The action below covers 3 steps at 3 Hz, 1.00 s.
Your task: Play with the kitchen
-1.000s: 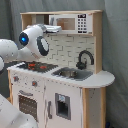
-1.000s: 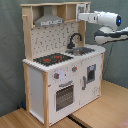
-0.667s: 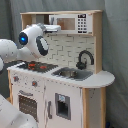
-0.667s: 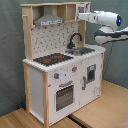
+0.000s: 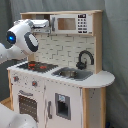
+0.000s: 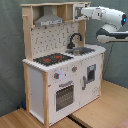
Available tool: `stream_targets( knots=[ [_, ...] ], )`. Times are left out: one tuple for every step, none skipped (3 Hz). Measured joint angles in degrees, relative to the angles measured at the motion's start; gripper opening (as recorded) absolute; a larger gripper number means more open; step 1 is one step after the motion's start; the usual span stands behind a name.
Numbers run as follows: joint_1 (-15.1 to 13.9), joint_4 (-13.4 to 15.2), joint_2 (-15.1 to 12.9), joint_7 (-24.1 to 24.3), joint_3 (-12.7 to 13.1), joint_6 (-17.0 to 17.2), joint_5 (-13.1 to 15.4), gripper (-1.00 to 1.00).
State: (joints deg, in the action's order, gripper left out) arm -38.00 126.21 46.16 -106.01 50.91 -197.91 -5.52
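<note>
The kitchen (image 6: 62, 65) stands on the wooden floor (image 6: 100, 110), upright. The arm (image 6: 102, 12) has edged closer to the top shelf (image 6: 75, 10) beside the hood (image 6: 48, 20). Gripper state: cannot tell. Contact with the upper unit looks imminent.

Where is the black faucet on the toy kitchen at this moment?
In both exterior views the black faucet stands at the back of the sink. In the first exterior view it is to the right of the red-ringed hob, below the microwave.
</note>
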Motion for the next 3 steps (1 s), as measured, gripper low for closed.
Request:
stream_targets(
  knots=[
    [-3.1,-2.6,1.7,4.3,2.8,0.1,-0.6,1.00],
    [-6.7,-5.2,3.8,8.1,5.6,0.4,-1.9,1.00],
    [-10.0,-7.2,6.1,11.0,7.6,0.7,-3.8,1.00]
  ],
)
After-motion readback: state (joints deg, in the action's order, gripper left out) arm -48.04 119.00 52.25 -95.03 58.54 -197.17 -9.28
